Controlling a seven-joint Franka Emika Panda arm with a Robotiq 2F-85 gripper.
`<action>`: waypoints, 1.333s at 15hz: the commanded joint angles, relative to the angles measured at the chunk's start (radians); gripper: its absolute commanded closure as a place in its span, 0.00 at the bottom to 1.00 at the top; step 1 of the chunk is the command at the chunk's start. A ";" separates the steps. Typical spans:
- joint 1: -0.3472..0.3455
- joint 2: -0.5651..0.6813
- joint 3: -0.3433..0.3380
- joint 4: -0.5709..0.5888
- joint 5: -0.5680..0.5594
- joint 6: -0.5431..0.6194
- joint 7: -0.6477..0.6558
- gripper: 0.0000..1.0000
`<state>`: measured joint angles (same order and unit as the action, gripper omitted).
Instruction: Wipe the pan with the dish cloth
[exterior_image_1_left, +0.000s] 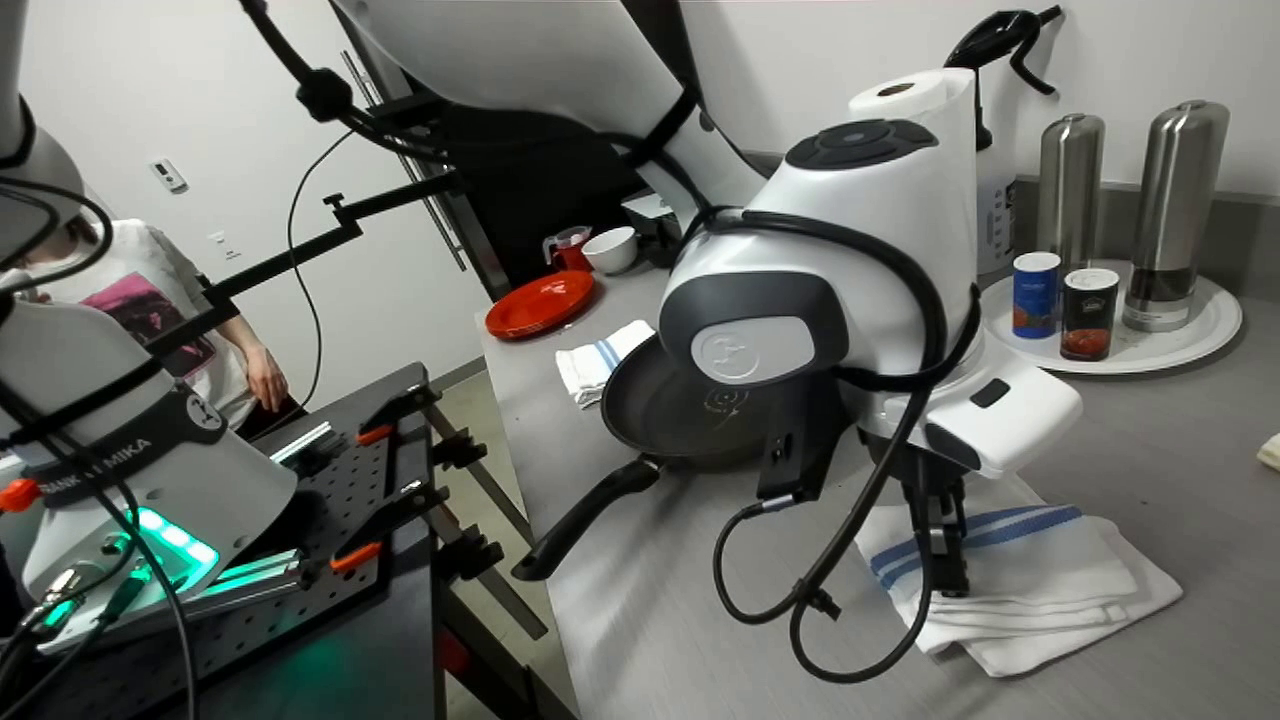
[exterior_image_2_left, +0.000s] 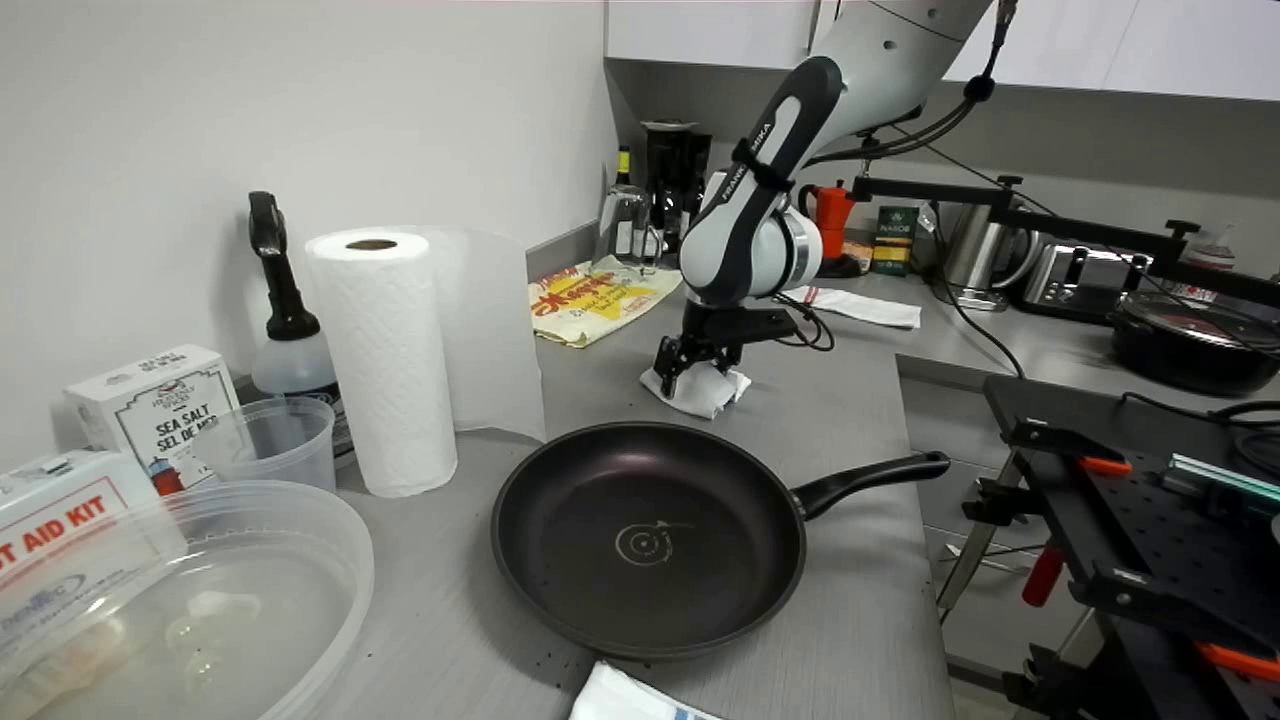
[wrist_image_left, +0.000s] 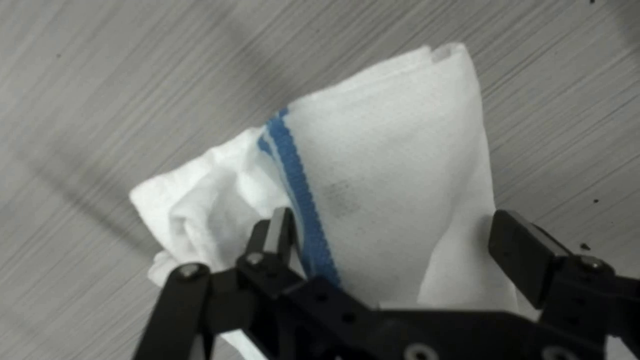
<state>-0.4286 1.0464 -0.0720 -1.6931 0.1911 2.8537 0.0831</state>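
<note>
The dish cloth (wrist_image_left: 385, 165), white with a blue stripe, lies folded and rumpled on the counter, a faint dark smudge on top. My gripper (wrist_image_left: 392, 225) is open above it in the wrist view, fingers wide apart and cloth showing loose between them. One finger (wrist_image_left: 282, 232) stands by the blue stripe, the opposite one at the cloth's edge. An exterior view puts the gripper (exterior_image_1_left: 945, 575) low at the cloth (exterior_image_1_left: 1060, 575). Beside it rests the black pan (exterior_image_2_left: 640, 590), bare inside, its handle (exterior_image_2_left: 870, 480) pointing toward the counter's edge; the arm partly covers the pan (exterior_image_1_left: 660, 410) in an exterior view.
A second blue-striped white cloth (exterior_image_1_left: 600, 360) lies past the pan, near a red plate (exterior_image_1_left: 540, 305). A paper towel roll (exterior_image_2_left: 385, 370) and clear tubs (exterior_image_2_left: 350, 590) line the wall side. A white tray (exterior_image_1_left: 1190, 345) carries shakers and mills.
</note>
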 joint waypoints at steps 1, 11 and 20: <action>0.001 -0.010 0.008 -0.005 0.015 -0.013 -0.016 0.00; 0.013 -0.039 -0.013 -0.032 0.003 -0.011 -0.018 0.00; 0.016 -0.053 -0.032 -0.044 -0.003 -0.010 -0.019 0.26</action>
<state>-0.4276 1.0238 -0.0888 -1.7037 0.1889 2.8537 0.0773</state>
